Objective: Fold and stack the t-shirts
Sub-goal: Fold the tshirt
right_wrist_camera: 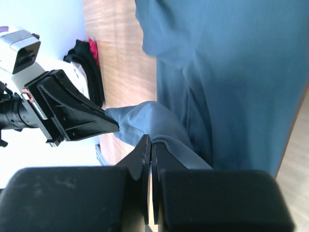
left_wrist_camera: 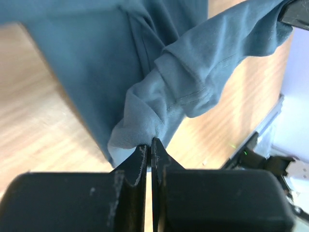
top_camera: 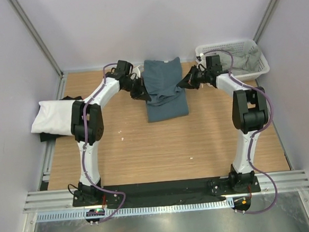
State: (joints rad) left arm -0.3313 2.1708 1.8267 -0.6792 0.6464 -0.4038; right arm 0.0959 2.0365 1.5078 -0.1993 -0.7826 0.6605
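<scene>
Slate-blue t-shirt [top_camera: 167, 102] looked soft, light and floppy, best held by its edges; left gripper [left_wrist_camera: 150, 145] and right gripper [right_wrist_camera: 150, 144] each clamped bunched cloth.

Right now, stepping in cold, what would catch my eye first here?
A slate-blue t-shirt at the far middle of the table, pinched on either side by the left gripper and right gripper. A folded white t-shirt lies at the left edge; a white mesh basket sits far right.
</scene>
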